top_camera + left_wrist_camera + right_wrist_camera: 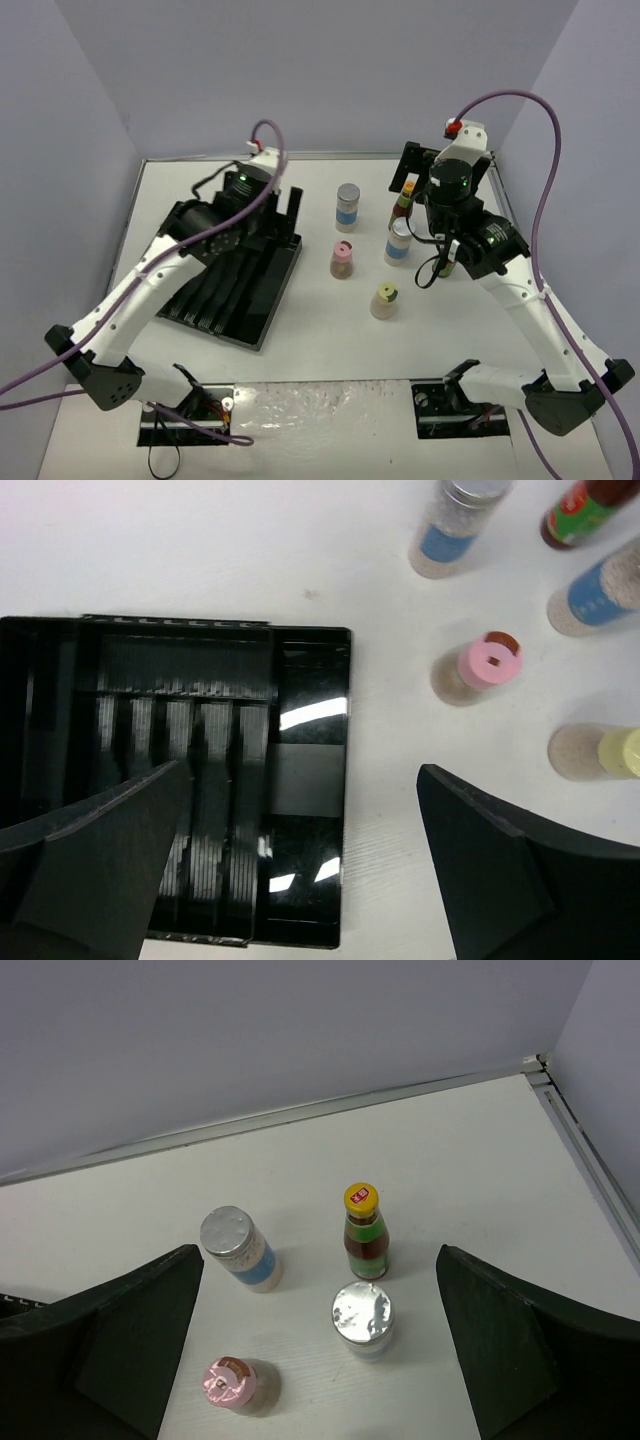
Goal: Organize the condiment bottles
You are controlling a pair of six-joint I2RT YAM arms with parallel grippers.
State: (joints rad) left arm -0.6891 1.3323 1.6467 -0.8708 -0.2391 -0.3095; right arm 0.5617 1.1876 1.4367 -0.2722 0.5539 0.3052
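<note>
I'm seeing five bottles, all standing upright, none touching. A silver-lidded bottle with a blue-white label is sitting at the group's back left. A second silver-lidded bottle is standing nearer, just in front of the dark sauce bottle with its yellow cap and red-green label. The pink-capped bottle and the pale-yellow-capped bottle are sitting closest to me.

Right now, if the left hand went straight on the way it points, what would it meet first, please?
Probably the bare white table beyond the black tray's far edge, though depth is unclear.
</note>
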